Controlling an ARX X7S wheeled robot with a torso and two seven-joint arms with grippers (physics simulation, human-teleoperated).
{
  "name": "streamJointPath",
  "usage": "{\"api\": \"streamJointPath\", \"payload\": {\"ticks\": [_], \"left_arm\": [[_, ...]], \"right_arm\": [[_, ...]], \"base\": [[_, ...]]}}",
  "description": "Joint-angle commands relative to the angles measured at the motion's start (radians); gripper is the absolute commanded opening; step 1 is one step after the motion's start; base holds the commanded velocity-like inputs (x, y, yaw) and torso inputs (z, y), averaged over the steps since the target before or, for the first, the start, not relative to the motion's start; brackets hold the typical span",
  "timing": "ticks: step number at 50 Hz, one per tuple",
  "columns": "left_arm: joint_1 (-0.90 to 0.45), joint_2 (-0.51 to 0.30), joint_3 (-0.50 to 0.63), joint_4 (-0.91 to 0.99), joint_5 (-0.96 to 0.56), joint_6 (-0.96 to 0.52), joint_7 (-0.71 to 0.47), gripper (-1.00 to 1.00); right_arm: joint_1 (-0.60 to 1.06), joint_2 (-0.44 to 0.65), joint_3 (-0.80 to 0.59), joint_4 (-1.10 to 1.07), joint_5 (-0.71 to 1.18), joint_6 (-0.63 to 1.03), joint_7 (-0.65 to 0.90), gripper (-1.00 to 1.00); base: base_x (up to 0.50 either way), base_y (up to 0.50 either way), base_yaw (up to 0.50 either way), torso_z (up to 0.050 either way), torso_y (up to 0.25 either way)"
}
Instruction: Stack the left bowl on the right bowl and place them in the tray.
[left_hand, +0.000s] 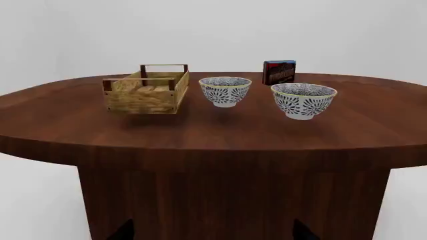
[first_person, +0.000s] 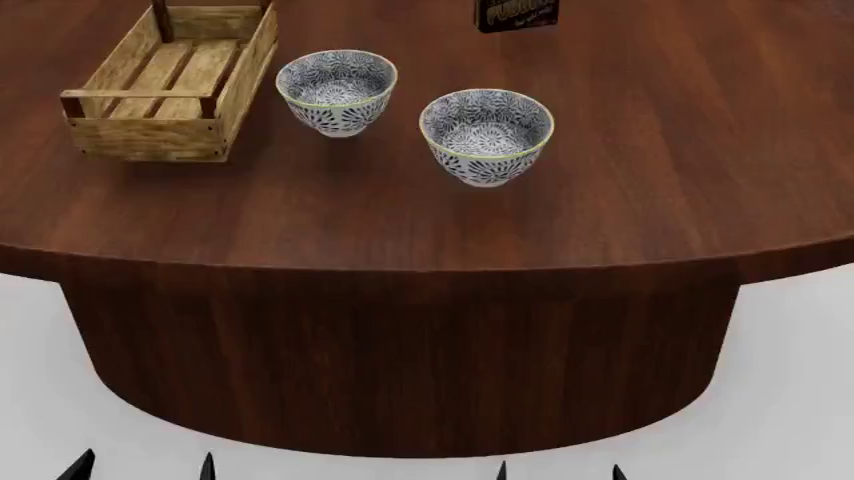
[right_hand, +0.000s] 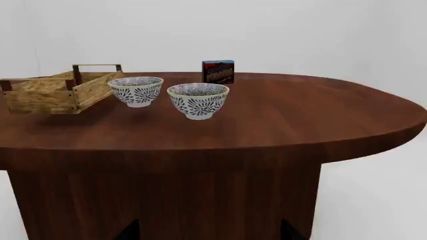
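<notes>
Two white bowls with a dark floral pattern stand on the brown table. The left bowl (first_person: 336, 91) (left_hand: 225, 90) (right_hand: 136, 90) sits right beside the tray (first_person: 167, 80) (left_hand: 146, 91) (right_hand: 57, 91), a light-wood slatted crate with nothing in it. The right bowl (first_person: 486, 134) (left_hand: 303, 99) (right_hand: 198, 100) stands apart, a little nearer to me. My left gripper (first_person: 143, 468) (left_hand: 213, 231) and right gripper (first_person: 558, 472) (right_hand: 205, 231) hang low in front of the table's base, both open with wide gaps and holding nothing. Only their dark fingertips show.
A dark chocolate pudding box (first_person: 518, 13) (left_hand: 279, 72) (right_hand: 218, 71) stands upright behind the bowls. The oval table (first_person: 667, 180) rests on a broad dark pedestal (first_person: 400, 360). Its front edge lies between my grippers and the bowls.
</notes>
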Motion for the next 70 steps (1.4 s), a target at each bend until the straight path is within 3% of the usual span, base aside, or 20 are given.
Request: {"api": "streamJointPath", "payload": {"ticks": [1, 12, 17, 19, 24, 36, 38, 39, 42, 44, 45, 47, 49, 51, 54, 58, 70], "left_arm": [[0.000, -0.010, 0.000, 0.000, -0.010, 0.000, -0.011, 1.00], [0.023, -0.043, 0.033, 0.055, -0.076, 0.015, -0.041, 1.00], [0.028, -0.053, 0.032, 0.187, -0.099, -0.031, -0.068, 1.00], [-0.081, -0.071, 0.034, 0.405, -0.126, -0.189, -0.073, 1.00], [-0.161, -0.083, 0.027, 0.555, -0.135, -0.296, -0.112, 1.00], [-0.274, -0.143, 0.021, 1.024, -0.123, -0.750, -0.207, 1.00], [-0.300, -0.210, 0.033, 1.047, -0.200, -0.774, -0.305, 1.00], [-0.335, -0.356, 0.071, 1.047, -0.350, -0.758, -0.455, 1.00], [-0.536, -0.795, 0.359, 1.047, -0.782, -0.551, -0.905, 1.00], [-0.746, -0.964, 0.619, 1.047, -0.881, -0.412, -1.205, 1.00], [-0.821, -1.004, 0.720, 1.047, -0.897, -0.366, -1.340, 1.00], [-1.047, -1.083, 0.990, 1.047, -0.915, -0.256, -1.456, 1.00], [-1.286, -1.119, 1.261, 1.047, -0.935, -0.168, -1.556, 1.00], [-1.381, -1.145, 1.348, 1.047, -0.942, -0.129, -1.570, 1.00], [-1.461, -1.152, 1.386, 1.047, -0.971, -0.127, -1.571, 1.00], [-1.513, -1.155, 1.414, 1.047, -0.987, -0.122, -1.571, 1.00], [-1.480, -1.143, 1.381, 1.047, -0.983, -0.132, -1.571, 1.00]], "right_arm": [[0.000, 0.009, -0.013, 0.000, 0.009, 0.000, 0.013, 1.00], [-0.003, 0.045, -0.037, -0.022, 0.051, -0.003, 0.035, 1.00], [0.000, 0.057, -0.035, -0.130, 0.067, 0.062, 0.059, 1.00], [0.122, 0.077, -0.027, -0.330, 0.070, 0.269, 0.079, 1.00], [0.196, 0.088, -0.019, -0.488, 0.084, 0.418, 0.105, 1.00], [0.311, 0.131, 0.036, -0.862, 0.117, 0.794, 0.177, 1.00], [0.341, 0.138, 0.044, -0.924, 0.124, 0.860, 0.185, 1.00], [0.362, 0.140, 0.048, -0.956, 0.130, 0.907, 0.189, 1.00], [0.421, 0.160, 0.039, -1.041, 0.130, 1.022, 0.208, 1.00], [0.449, 0.228, 0.029, -1.047, 0.233, 1.011, 0.312, 1.00], [0.457, 0.291, 0.024, -1.047, 0.344, 1.001, 0.415, 1.00], [0.498, 0.477, -0.005, -1.047, 0.644, 0.932, 0.697, 1.00], [0.549, 0.622, -0.069, -1.047, 0.833, 0.855, 0.896, 1.00], [0.595, 0.725, -0.134, -1.046, 0.935, 0.783, 1.023, 1.00], [0.658, 0.826, -0.231, -1.046, 1.004, 0.714, 1.139, 1.00], [0.676, 0.885, -0.294, -1.045, 1.014, 0.633, 1.185, 1.00], [0.662, 0.977, -0.358, -1.044, 1.024, 0.497, 1.231, 1.00]], "base": [[0.00, 0.00, 0.00, 0.000, 0.000], [0.00, 0.00, 0.00, 0.000, 0.000], [0.00, 0.00, 0.00, 0.000, 0.000], [0.00, 0.00, 0.00, 0.000, 0.000], [0.00, 0.00, 0.00, 0.000, 0.000], [0.00, 0.00, 0.00, 0.000, 0.000], [0.00, 0.00, 0.00, 0.000, 0.000], [0.00, 0.00, 0.00, 0.000, 0.000], [0.00, 0.00, 0.00, 0.000, 0.000], [0.00, 0.00, 0.00, 0.000, 0.000], [0.00, 0.00, 0.00, 0.000, 0.000], [0.00, 0.00, 0.00, 0.000, 0.000], [0.00, 0.00, 0.00, 0.000, 0.000], [0.00, 0.00, 0.00, 0.000, 0.000], [0.00, 0.00, 0.00, 0.000, 0.000], [0.03, 0.06, 0.00, 0.000, 0.000], [0.23, 0.32, 0.00, 0.000, 0.000]]}}
